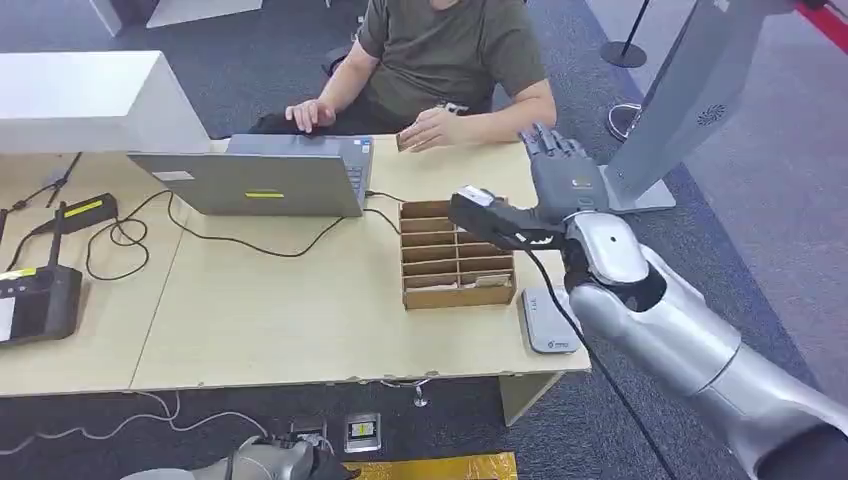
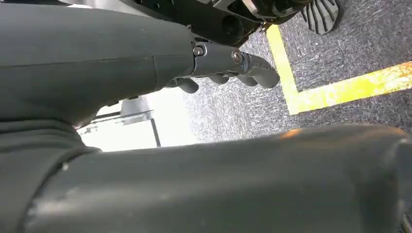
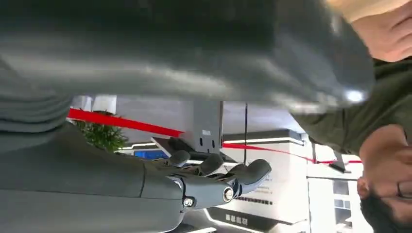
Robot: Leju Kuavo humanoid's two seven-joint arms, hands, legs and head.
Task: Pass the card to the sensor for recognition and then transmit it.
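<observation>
While the right hand [image 1: 562, 170] hovers empty, fingers extended, beyond the brown slotted cardboard card box [image 1: 457, 256] toward the seated person [image 1: 450, 60] | card: none identifiable | flat grey sensor pad [image 1: 549, 320] beside box | left hand [image 2: 228, 68] hanging, fingers extended, empty.

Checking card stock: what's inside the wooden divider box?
The wooden box shows slotted compartments; pale cards lie in the front ones. The right arm's wrist covers its far right corner, so that part is hidden.
</observation>
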